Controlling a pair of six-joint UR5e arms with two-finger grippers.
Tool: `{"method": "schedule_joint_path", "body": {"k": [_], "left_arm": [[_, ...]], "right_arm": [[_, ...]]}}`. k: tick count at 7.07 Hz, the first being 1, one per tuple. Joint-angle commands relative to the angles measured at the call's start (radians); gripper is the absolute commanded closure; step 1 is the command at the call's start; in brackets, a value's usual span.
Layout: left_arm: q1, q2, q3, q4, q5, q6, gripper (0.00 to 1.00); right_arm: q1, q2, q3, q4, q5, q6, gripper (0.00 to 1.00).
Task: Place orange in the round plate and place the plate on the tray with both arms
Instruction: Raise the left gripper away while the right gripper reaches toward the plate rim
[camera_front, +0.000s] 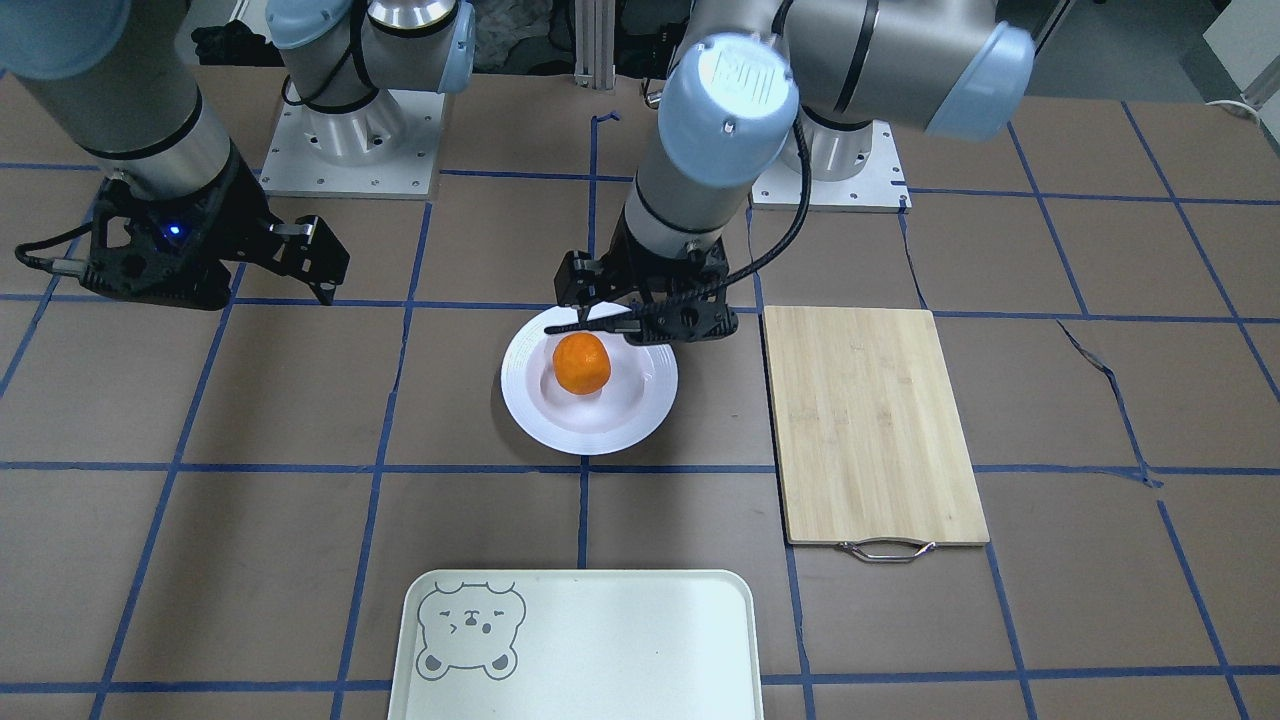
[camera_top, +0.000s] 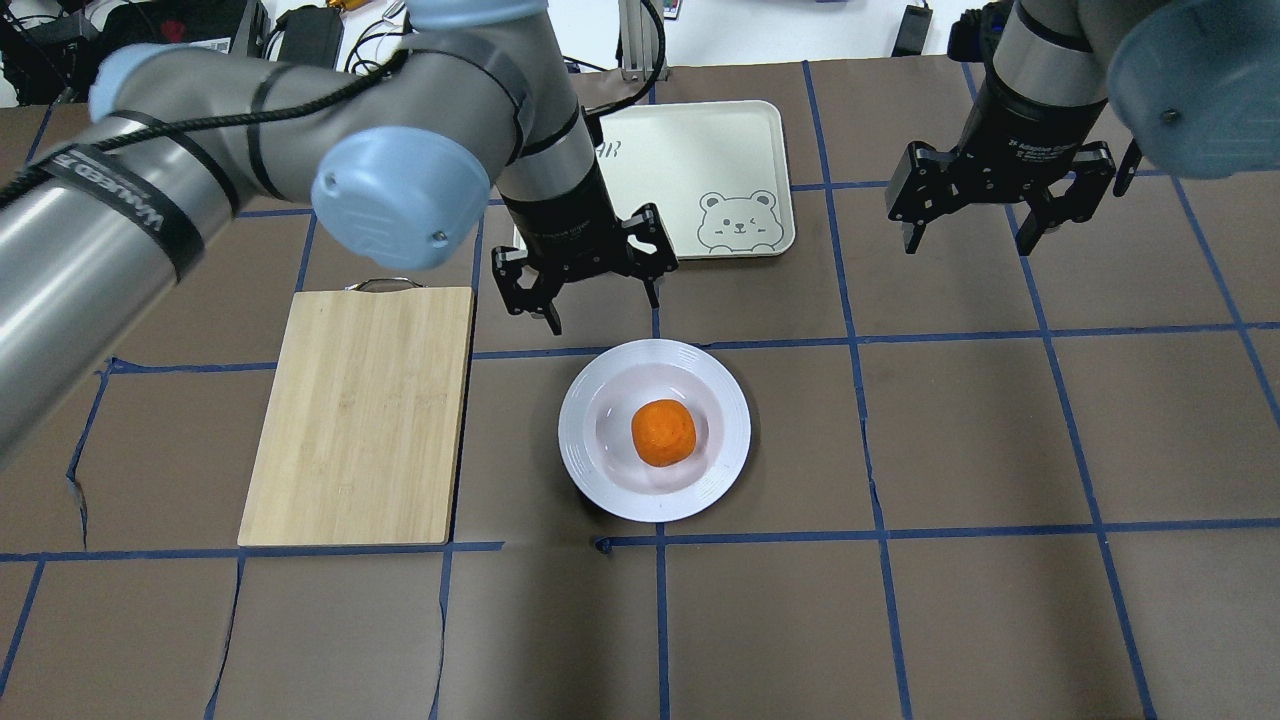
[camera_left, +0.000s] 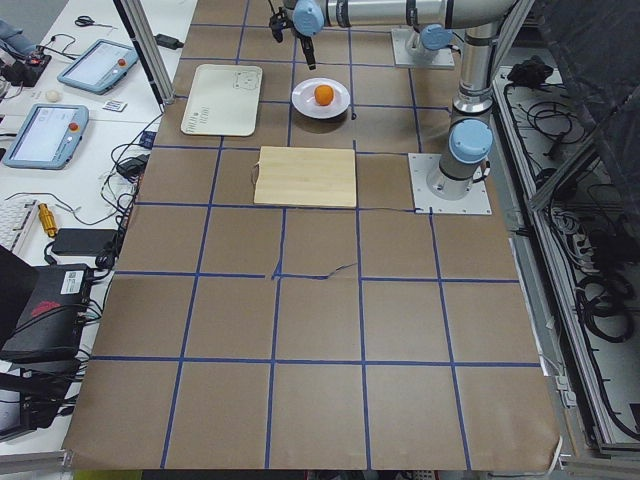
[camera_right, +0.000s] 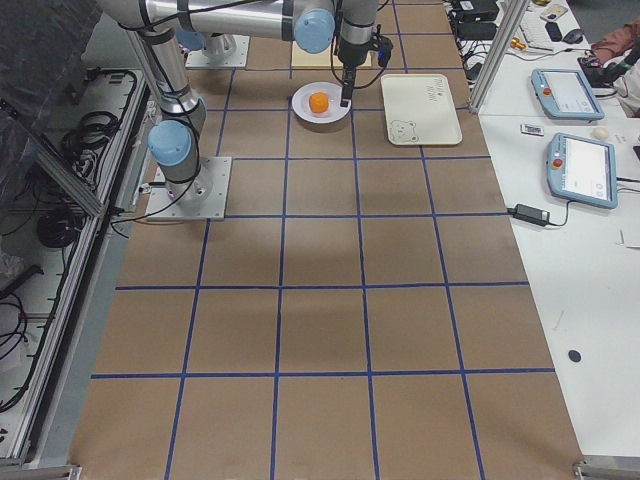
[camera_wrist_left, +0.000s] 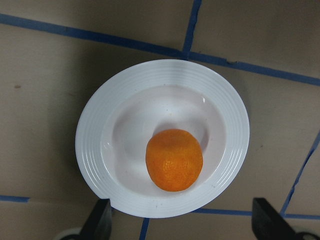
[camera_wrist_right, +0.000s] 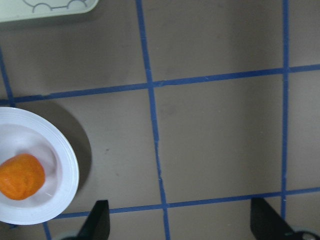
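Note:
The orange (camera_top: 663, 432) lies in the sunken centre of the round plate (camera_top: 583, 445), which rests on the brown table near its middle. My left gripper (camera_top: 601, 312) hangs open above the plate's far rim, apart from it. In the left wrist view the orange (camera_wrist_left: 174, 160) and the plate (camera_wrist_left: 95, 150) sit just ahead of the two spread fingertips (camera_wrist_left: 98, 221). My right gripper (camera_top: 965, 245) is open and holds nothing, off to the right and well away from the plate. The cream tray (camera_top: 700, 160) with the bear drawing lies beyond the plate, with nothing on it.
A bamboo cutting board (camera_top: 360, 415) with a metal handle lies flat left of the plate. The left arm's large elbow (camera_top: 395, 205) hangs over the table's left part. Blue tape lines grid the brown mat. Benches with tablets (camera_right: 575, 165) flank the far side.

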Motion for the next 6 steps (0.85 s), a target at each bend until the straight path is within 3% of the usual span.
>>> {"method": "schedule_joint_path", "body": {"k": [1,2,3,5,6], "left_arm": [[0.016,0.068,0.086,-0.074,0.064,0.026,0.00],[0.030,0.096,0.086,-0.072,0.118,0.052,0.00],[0.050,0.118,0.062,-0.072,0.146,0.117,0.00],[0.158,0.180,0.005,-0.033,0.146,0.341,0.00],[0.206,0.209,-0.027,-0.019,0.144,0.381,0.00]], "right_arm": [[-0.013,0.076,0.028,-0.095,0.200,-0.043,0.00],[-0.013,0.093,0.092,-0.176,0.205,-0.044,0.00],[-0.012,0.120,0.193,-0.333,0.217,-0.041,0.00],[-0.010,0.194,0.351,-0.641,0.468,-0.040,0.00],[0.002,0.250,0.374,-0.733,0.473,-0.042,0.00]]}}
